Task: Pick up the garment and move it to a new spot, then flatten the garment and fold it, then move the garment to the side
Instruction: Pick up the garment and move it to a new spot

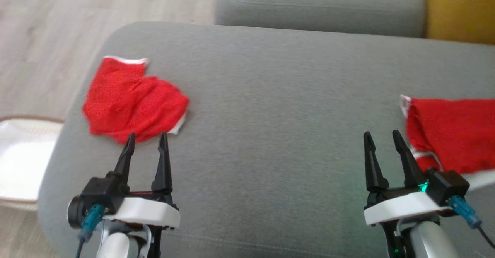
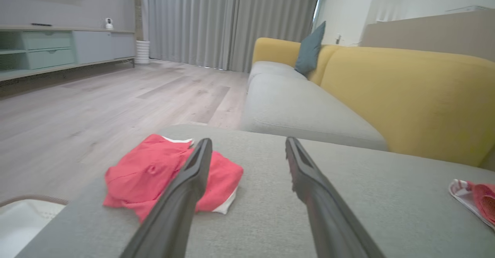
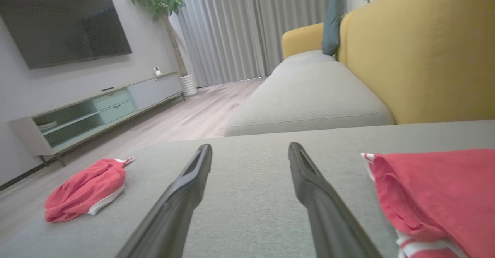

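A crumpled red garment [image 1: 133, 100] with white trim lies on the grey sofa cushion [image 1: 278, 107] at its left end. My left gripper [image 1: 147, 140] is open just in front of it, fingertips at its near edge, nothing between them. The left wrist view shows the garment [image 2: 154, 175] beside and behind the left finger. A second red garment [image 1: 452, 132] with white trim lies at the right edge. My right gripper [image 1: 382, 137] stands open just left of it, empty. In the right wrist view this garment [image 3: 437, 196] is on the right and the crumpled one [image 3: 85, 190] far left.
A white basket [image 1: 19, 161] stands on the wooden floor [image 1: 58, 22] left of the cushion. Another grey seat [image 1: 321, 4] and a yellow backrest [image 1: 460, 8] lie beyond. A TV unit [image 3: 96, 111] stands across the room.
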{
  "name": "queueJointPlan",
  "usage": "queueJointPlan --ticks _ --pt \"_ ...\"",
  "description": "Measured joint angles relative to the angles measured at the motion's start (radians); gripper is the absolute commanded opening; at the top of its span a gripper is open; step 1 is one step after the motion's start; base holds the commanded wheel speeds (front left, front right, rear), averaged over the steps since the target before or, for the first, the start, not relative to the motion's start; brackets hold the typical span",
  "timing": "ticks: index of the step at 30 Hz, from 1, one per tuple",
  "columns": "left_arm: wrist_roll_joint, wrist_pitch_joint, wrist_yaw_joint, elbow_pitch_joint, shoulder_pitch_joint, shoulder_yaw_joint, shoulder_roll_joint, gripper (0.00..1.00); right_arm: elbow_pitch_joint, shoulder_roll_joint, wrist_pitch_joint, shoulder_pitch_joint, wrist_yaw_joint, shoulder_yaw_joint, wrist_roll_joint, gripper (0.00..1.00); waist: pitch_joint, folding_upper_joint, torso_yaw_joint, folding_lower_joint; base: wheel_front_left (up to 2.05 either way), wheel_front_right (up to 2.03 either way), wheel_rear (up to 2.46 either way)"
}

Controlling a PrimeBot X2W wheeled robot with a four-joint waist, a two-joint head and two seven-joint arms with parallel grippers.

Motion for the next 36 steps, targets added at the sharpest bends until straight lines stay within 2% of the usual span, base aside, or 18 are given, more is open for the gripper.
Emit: queueJointPlan --ticks 10,19,24,31,36 --pt "0.002 0.000 0.000 0.000 0.008 0.017 0.001 1.00 0.008 0.000 0.000 0.011 0.000 0.029 0.016 1.00 -0.018 0.0000 0.174 0.0000 0.00 0.00 0.00" --pt "0.010 0.000 -0.001 0.002 0.032 0.021 0.001 1.00 0.016 0.000 0.000 0.023 0.000 0.041 0.024 1.00 -0.032 0.0000 0.271 0.0000 0.00 0.00 0.00" --pt "0.010 0.000 -0.005 0.002 0.033 0.029 0.001 1.00 0.019 0.000 0.000 0.023 0.000 0.046 0.025 1.00 -0.034 0.0000 0.290 0.0000 0.00 0.00 0.00" --pt "0.010 0.000 -0.015 0.007 0.031 0.078 0.000 1.00 0.020 0.001 0.000 0.023 0.000 0.049 0.031 1.00 -0.013 0.0000 0.269 0.0000 0.00 0.00 0.00" --pt "0.013 0.000 -0.056 0.019 -0.029 0.130 0.033 1.00 0.016 0.001 0.000 0.006 0.000 0.018 0.004 1.00 0.030 0.0000 0.241 0.0000 0.00 0.00 0.00"
